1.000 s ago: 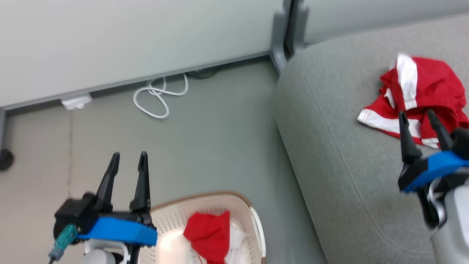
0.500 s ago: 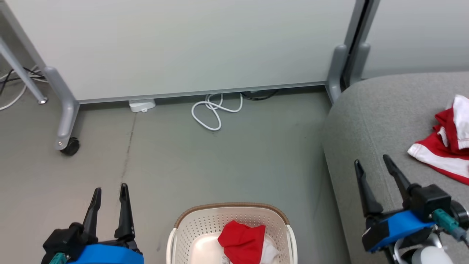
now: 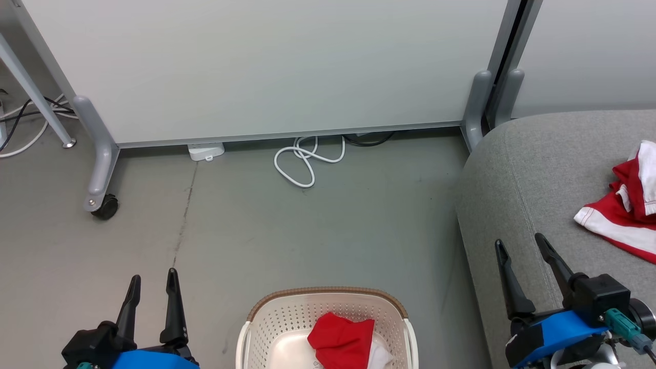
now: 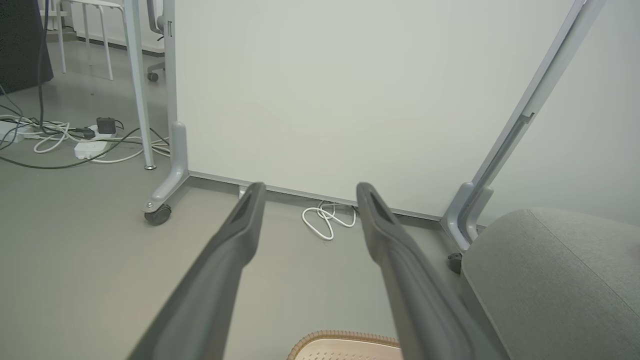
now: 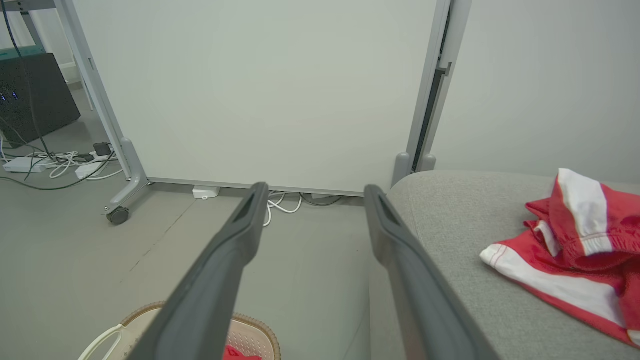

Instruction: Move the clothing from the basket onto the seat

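The cream basket [image 3: 287, 320] with a brown rim stands on the floor at the bottom middle of the head view. Red clothing [image 3: 342, 346] with a white piece under it lies inside. Another red and white garment [image 3: 622, 218] lies on the grey seat [image 3: 543, 169] at the right; the right wrist view shows that garment [image 5: 575, 250] on the seat [image 5: 450, 220] too. My left gripper [image 3: 152, 283] is open and empty, left of the basket. My right gripper [image 3: 518, 246] is open and empty over the seat's front left part, left of the garment.
A pale partition panel [image 3: 266, 66] on grey wheeled feet [image 3: 100, 202] closes off the back. A coiled white cable [image 3: 305, 159] and a small white box [image 3: 206, 151] lie at its base. More cables and a power strip [image 4: 90, 147] lie far left.
The head camera has swung left, so the basket sits centred and the seat has slid to the right edge. Both grippers stay open and empty.
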